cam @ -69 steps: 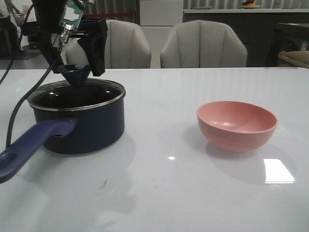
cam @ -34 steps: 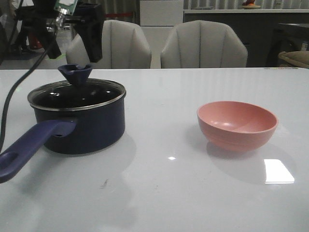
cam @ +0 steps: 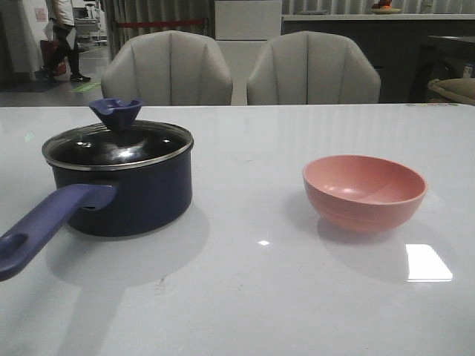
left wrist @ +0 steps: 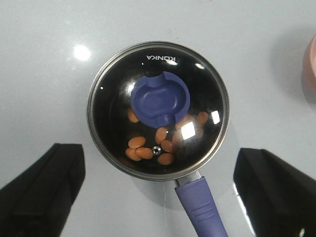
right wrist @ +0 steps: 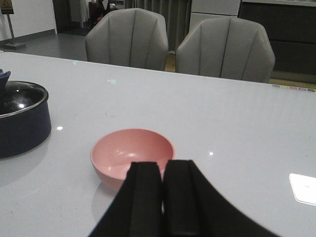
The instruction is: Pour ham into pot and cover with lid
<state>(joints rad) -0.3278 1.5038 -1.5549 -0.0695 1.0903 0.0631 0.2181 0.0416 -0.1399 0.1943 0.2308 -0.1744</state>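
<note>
Left gripper point(left wrist: 158, 192) had risen out of the front view, fingers spread wide. Lid point(cam: 117, 144) covered pot point(cam: 122, 194) at left, ham point(left wrist: 148, 148) inside. Right gripper point(right wrist: 163, 197) was closed, empty.

Bright, sharp frames — overhead glare on the table point(cam: 429, 262), perhaps a window.

Pot point(left wrist: 106, 148): dark round saucepan seen from straight above, standing on the pale counter point(left wrist: 44, 59).
Lid point(left wrist: 207, 84): clear glass with a thin metal rim, seated on the pot; "KONKA" is printed near one edge, and a small vent hole shows in the glass.
Knob point(left wrist: 160, 98): dark blue, at the lid's middle.
Ham point(left wrist: 140, 152): small orange pieces visible through the glass, lying inside the pot.
Handle point(left wrist: 200, 205): purple-blue, sticking out from the pot's rim.
Left hand point(left wrist: 158, 195): two dark fingers point(left wrist: 42, 190) spread wide, well apart from the pot, holding nothing.
Bowl point(left wrist: 311, 69): pink edge just in view.
</note>
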